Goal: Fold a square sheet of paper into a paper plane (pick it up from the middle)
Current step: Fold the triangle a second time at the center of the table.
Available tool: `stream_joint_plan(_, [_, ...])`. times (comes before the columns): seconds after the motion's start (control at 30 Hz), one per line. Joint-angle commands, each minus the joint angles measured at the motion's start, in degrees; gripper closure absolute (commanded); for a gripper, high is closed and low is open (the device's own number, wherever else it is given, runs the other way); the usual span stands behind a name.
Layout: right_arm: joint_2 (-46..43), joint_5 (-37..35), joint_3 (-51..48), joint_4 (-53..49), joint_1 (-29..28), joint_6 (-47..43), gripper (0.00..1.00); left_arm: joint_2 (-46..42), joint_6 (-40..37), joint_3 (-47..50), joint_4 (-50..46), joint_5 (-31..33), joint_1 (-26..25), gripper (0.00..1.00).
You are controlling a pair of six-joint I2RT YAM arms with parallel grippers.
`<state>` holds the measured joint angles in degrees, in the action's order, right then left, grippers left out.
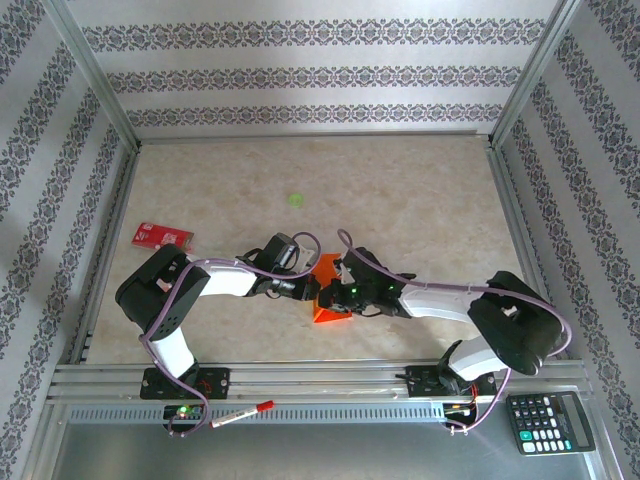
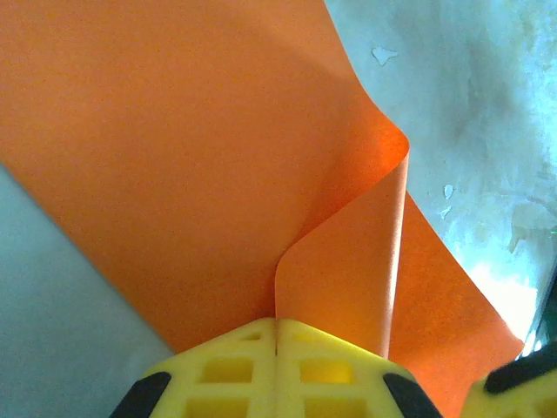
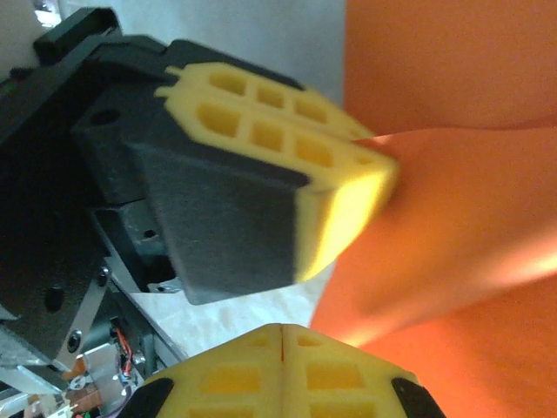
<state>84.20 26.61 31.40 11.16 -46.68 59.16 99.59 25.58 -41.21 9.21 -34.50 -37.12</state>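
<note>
The thin bright orange square sheet of paper [image 1: 331,314] sits at the near middle of the beige tabletop [image 1: 420,200], between both arms. The left gripper [image 2: 277,338] is fully closed on a raised fold of it, the sheet running away ahead of the fingers. The right gripper [image 3: 283,344] is closed too, its tips against the sheet's edge; I cannot tell whether it holds the sheet. Both are equally near, nearly touching, so there is little room between them. The tabletop beyond is open.
</note>
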Motion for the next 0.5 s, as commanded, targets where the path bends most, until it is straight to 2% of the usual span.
stream_joint_plan(0.0, [2.1, -1.4, 0.0, 4.3, -0.9, 2.4, 1.0, 2.7, -0.3, 2.7, -10.0, 7.9, 0.2, 1.0])
stream_joint_plan(0.47, [6.2, -1.5, -0.6, 5.1, -2.6, 2.6, 1.0, 2.8, -0.6, 2.6, -10.4, 8.2, 0.2, 1.0])
